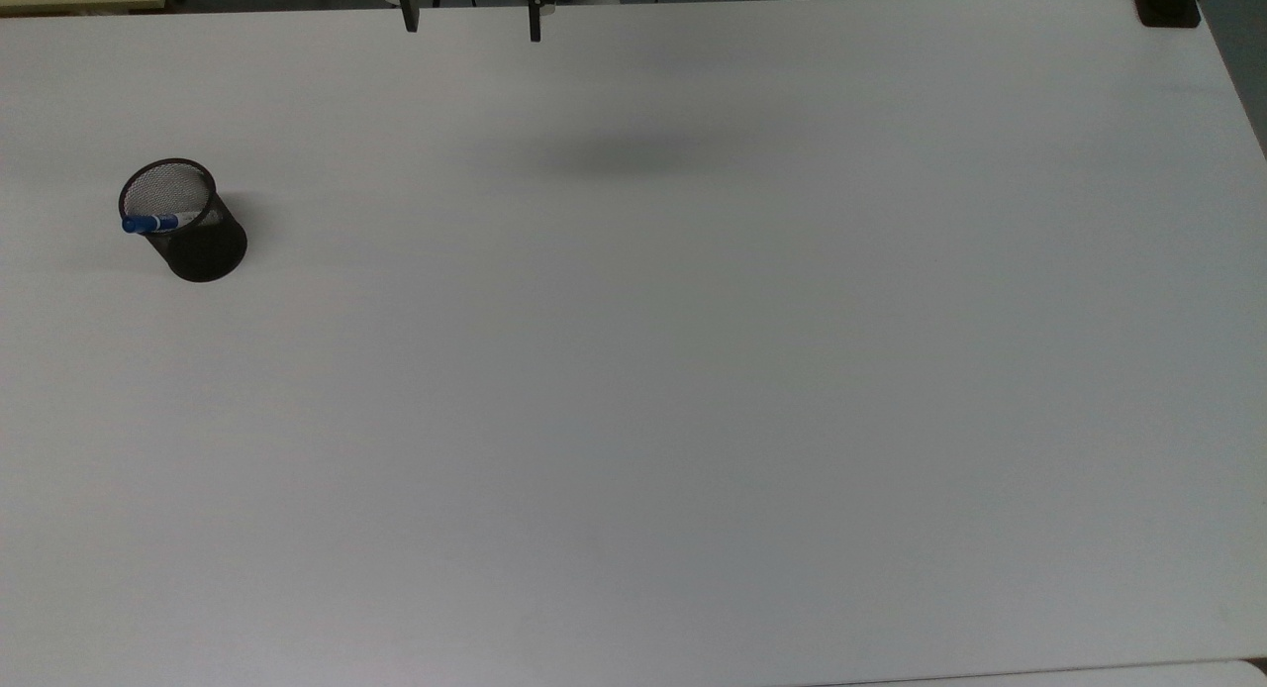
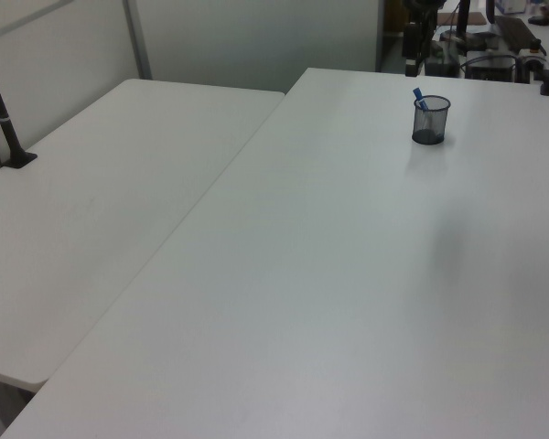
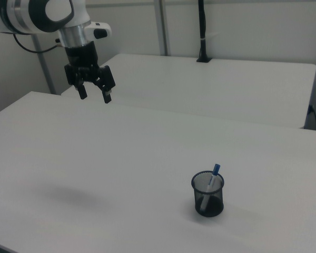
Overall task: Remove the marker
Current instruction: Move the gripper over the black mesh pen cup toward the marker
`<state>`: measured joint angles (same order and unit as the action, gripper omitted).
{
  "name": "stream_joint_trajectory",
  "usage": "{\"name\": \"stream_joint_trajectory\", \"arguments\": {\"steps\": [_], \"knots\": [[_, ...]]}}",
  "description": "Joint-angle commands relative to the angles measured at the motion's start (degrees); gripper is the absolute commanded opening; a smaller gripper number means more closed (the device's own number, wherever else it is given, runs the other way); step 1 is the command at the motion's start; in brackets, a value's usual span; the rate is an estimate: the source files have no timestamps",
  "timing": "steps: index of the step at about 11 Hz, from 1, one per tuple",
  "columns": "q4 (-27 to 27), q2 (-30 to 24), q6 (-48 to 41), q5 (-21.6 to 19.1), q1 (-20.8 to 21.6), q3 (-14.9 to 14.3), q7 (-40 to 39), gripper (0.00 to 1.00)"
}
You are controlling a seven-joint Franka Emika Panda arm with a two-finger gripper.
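The marker (image 1: pixel 151 223) has a white barrel and a blue cap and stands tilted inside a black mesh cup (image 1: pixel 198 242) at the top view's left. Its cap pokes above the rim. The right view shows the marker (image 3: pixel 214 178) leaning in the cup (image 3: pixel 208 195) at the lower right. In the left view the cup (image 2: pixel 430 121) sits far back on the table with the marker (image 2: pixel 419 97) sticking out. My gripper (image 3: pixel 95 96) hangs open high above the table at the right view's upper left, far from the cup. In the top view the gripper (image 1: pixel 472 24) is at the top edge.
The white table (image 1: pixel 693 390) spreads wide around the cup. A second white table (image 2: pixel 91 210) adjoins it on the left view's left. A black clamp post (image 3: pixel 202 31) stands on that far table. A dark mount (image 1: pixel 1168 9) sits at the top view's upper right corner.
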<state>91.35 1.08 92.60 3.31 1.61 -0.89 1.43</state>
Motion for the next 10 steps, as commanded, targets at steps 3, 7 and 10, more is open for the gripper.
{"name": "stream_joint_trajectory", "arguments": {"steps": [3,7,10], "knots": [[-0.74,-0.2,-0.84,0.55,-0.12,-0.51,1.12,1.0],[-0.83,0.32,-0.58,0.64,-1.51,-0.86,0.42,1.0],[-0.83,1.72,5.64,0.55,-7.83,-0.78,0.24,1.0]]}}
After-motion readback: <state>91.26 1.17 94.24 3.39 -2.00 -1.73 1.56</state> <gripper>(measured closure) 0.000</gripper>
